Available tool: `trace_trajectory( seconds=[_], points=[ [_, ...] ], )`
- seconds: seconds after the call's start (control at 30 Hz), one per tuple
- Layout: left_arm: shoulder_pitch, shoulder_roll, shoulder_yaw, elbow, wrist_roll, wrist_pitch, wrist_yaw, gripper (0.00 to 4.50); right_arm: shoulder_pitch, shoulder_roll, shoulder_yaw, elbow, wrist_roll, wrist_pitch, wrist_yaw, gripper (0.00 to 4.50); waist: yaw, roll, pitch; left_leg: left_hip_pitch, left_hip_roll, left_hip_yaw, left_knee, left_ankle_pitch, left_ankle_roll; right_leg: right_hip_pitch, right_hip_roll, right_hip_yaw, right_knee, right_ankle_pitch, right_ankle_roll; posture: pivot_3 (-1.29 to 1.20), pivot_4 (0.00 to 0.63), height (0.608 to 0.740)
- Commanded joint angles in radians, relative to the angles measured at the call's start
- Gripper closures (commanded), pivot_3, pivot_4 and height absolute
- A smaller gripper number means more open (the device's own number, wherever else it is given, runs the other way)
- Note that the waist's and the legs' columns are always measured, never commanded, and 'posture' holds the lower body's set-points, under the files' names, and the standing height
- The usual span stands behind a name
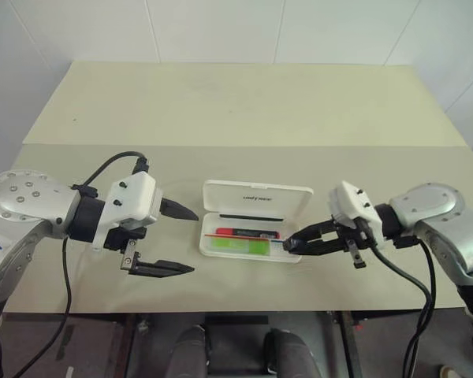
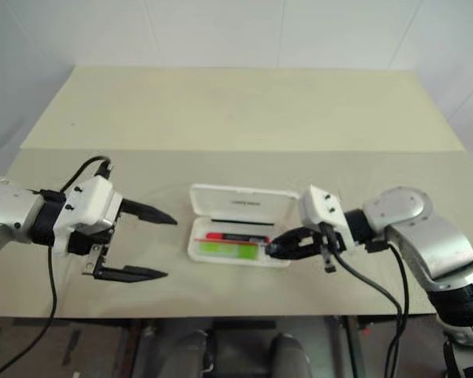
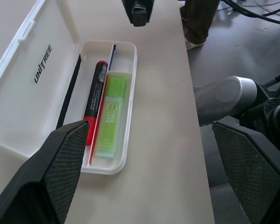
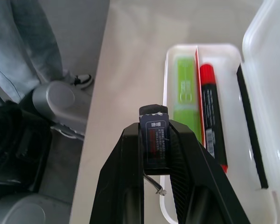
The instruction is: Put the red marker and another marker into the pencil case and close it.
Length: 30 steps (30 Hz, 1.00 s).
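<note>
The white pencil case (image 1: 256,195) lies open on the table between my two grippers, lid folded back. In its tray the red marker (image 1: 248,233) lies beside another marker (image 1: 240,246), a lime-green highlighter. The left wrist view shows the red marker (image 3: 94,98) and the highlighter (image 3: 112,114) side by side. My left gripper (image 1: 191,242) hovers just left of the case, open and empty. My right gripper (image 1: 289,246) is at the tray's right end, shut on a small dark block with a printed label.
The beige table (image 1: 236,110) stretches far back to a white wall. The case sits close to the table's front edge (image 1: 236,309). Black cables hang from both wrists. A person's leg and shoe (image 4: 81,80) stand on the floor beyond the table's side.
</note>
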Motion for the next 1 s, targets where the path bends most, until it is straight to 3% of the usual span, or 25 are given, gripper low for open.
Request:
trace_trajectory(
  seconds=[0.03,0.5,0.87,0.9,1.0],
  points=[
    [0.020,0.028,-0.011,-0.028,0.015,-0.014,0.014,0.00,-0.003,0.023,0.012,0.017,-0.021,-0.028,-0.015,4.12,-0.002,0.000,0.000,0.000,0.000,0.000,0.000,0.000,0.000,0.000,0.000,0.000,0.000,0.000,0.000,0.00,0.150,0.740],
    [0.012,0.028,-0.033,-0.023,-0.003,-0.034,0.024,0.00,-0.001,0.072,0.059,0.080,-0.108,-0.057,-0.042,4.12,0.000,0.000,0.000,0.000,0.000,0.000,-0.001,0.000,0.000,-0.001,0.000,0.000,0.000,0.000,0.000,0.00,0.150,0.740],
    [0.013,0.029,-0.016,-0.033,-0.018,-0.034,0.034,0.00,-0.005,0.083,0.065,0.102,-0.134,-0.072,-0.043,0.27,0.000,0.000,0.000,0.000,0.000,0.000,0.000,0.000,0.000,-0.001,0.000,0.000,0.000,0.000,0.000,0.00,0.150,0.740],
    [0.012,0.028,-0.016,-0.033,-0.019,-0.035,0.034,0.00,-0.005,0.082,0.064,0.104,-0.134,-0.074,-0.042,0.04,0.000,0.000,0.000,0.000,0.000,0.000,0.000,0.000,0.000,-0.001,0.000,0.000,0.000,0.000,0.000,0.00,0.150,0.740],
    [-0.007,0.018,-0.015,-0.020,-0.028,-0.039,0.035,0.00,-0.013,0.072,0.039,0.117,-0.121,-0.075,-0.037,0.04,0.000,0.000,0.000,0.000,0.000,0.000,0.000,0.000,0.000,-0.001,0.000,0.000,0.000,0.000,0.000,0.00,0.150,0.740]
  ],
)
